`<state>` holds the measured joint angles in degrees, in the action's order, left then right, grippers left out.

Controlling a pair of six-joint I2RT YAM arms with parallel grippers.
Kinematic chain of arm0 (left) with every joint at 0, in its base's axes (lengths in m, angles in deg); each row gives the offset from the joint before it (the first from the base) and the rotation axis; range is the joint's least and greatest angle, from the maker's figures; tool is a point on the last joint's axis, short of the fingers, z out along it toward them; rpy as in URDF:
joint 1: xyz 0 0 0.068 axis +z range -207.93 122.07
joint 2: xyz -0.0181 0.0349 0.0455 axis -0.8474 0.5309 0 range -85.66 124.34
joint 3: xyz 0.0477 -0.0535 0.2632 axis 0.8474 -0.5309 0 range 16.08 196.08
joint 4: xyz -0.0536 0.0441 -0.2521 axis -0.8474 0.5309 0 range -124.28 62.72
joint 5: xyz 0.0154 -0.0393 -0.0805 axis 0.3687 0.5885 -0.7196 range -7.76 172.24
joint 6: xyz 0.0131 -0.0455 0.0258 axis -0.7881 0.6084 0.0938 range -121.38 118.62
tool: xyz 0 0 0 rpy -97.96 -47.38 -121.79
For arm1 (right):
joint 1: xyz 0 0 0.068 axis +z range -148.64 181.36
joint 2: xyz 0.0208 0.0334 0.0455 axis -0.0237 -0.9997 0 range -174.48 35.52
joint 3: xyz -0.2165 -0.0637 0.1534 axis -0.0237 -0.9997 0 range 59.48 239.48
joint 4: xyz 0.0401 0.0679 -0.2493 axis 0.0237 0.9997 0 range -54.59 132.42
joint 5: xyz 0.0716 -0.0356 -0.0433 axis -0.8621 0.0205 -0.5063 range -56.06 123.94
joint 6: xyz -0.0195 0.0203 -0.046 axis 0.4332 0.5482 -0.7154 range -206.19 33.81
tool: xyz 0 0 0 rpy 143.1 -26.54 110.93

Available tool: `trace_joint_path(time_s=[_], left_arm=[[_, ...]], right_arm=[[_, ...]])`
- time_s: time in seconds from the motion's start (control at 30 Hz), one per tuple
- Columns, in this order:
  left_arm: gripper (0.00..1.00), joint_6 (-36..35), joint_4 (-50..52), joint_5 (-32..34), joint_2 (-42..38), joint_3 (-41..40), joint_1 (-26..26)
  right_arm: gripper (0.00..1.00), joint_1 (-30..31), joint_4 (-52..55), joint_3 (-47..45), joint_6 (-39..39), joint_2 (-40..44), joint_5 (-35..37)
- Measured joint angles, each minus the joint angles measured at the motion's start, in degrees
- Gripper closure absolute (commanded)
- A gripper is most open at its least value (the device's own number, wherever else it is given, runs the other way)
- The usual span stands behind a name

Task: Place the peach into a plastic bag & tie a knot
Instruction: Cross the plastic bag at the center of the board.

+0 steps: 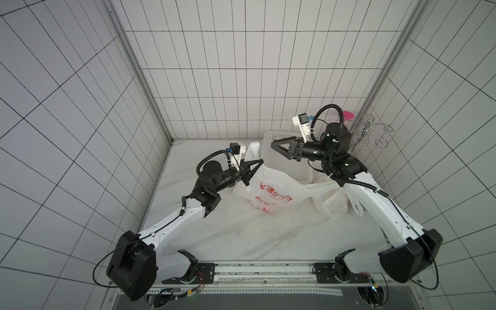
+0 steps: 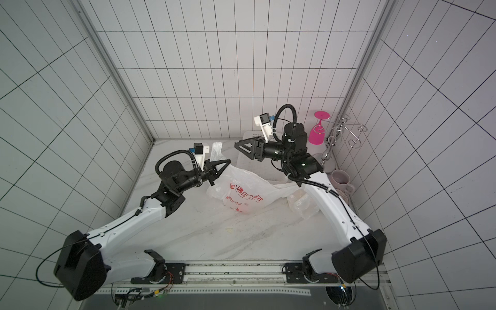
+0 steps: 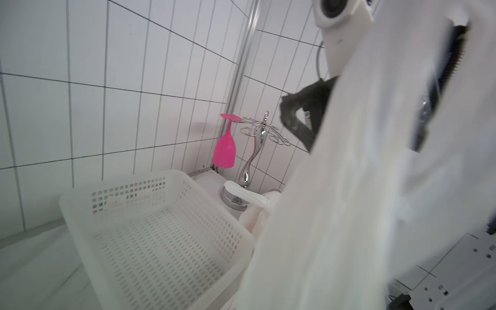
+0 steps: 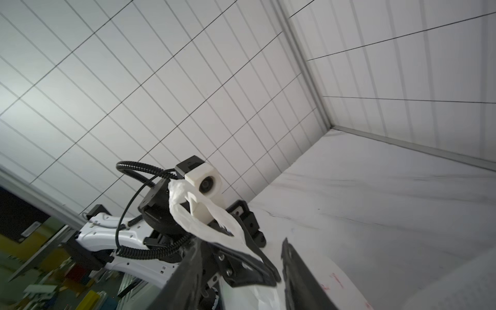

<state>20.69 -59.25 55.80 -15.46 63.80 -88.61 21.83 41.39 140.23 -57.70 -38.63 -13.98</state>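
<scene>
ROBOT READIES KNOT: A 2-armed robot works at a white plastic carrier bag with red lettering [image 1: 279, 189], slumped on the white marbled tabletop [image 1: 214, 236]. The left gripper [image 1: 258, 163] is pinched tight on 1 twisted handle strip [image 1: 253, 150] of the bag, and the strip's free end stands up past the jaws. Holding that strip high draws the bag's mouth up and taut, likely to give the knot something to pull against. The right gripper [image 1: 273, 146] hovers with its jaws apart and nothing between them. It sits just beside the strip and above a white perforated plastic basket [image 1: 306, 175], seemingly poised to take hold.

The peach is not plainly seen; a reddish glow [image 1: 267, 210] low in the bag may be it. Room is tight toward the back right corner. The basket, a second crumpled clear bag [image 1: 332, 205], a lilac mug [image 2: 339, 178] and a chrome rack [image 3: 253, 154] hung with 1 pink wine glass [image 3: 225, 150] crowd in there. The near half of the tabletop lies open.
</scene>
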Motion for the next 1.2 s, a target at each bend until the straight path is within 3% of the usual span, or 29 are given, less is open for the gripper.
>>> trace_joint_path(time_s=[0.17, 0.3, 0.5, 0.67, 0.8, 1.03, 1.2], left_arm=[[1.00, 3.0, 4.0, 9.9, -2.9, -0.9, 0.2], [1.00, 4.1, 4.7, 12.5, -3.5, -1.4, 0.7], [1.00, 4.5, 5.9, 13.1, -5.9, -4.5, 1.6], [1.00, 4.5, 6.0, 13.1, -8.9, -6.1, 2.0], [1.00, 4.6, 6.0, 12.4, -10.1, -7.5, 2.3], [1.00, 4.9, 6.1, 9.3, -11.3, -7.7, 2.3], [1.00, 5.4, 5.9, 7.2, -11.8, -8.0, 2.3]], right_arm=[[0.30, -8.1, 14.4, -3.2, -6.7, 15.5, 11.0], [0.23, -10.4, 21.7, -10.9, -9.6, 25.9, 15.7], [0.17, -13.4, 22.7, -22.8, -9.7, 25.1, 15.9], [0.15, -13.7, 10.4, -34.2, -4.8, 19.6, 13.4], [0.15, -13.7, -6.2, -40.5, -0.2, 16.2, 11.0], [0.15, -13.7, -32.5, -46.1, 2.6, 4.7, 8.2], [0.16, -12.3, -45.5, -47.0, 3.5, -2.6, 6.9]])
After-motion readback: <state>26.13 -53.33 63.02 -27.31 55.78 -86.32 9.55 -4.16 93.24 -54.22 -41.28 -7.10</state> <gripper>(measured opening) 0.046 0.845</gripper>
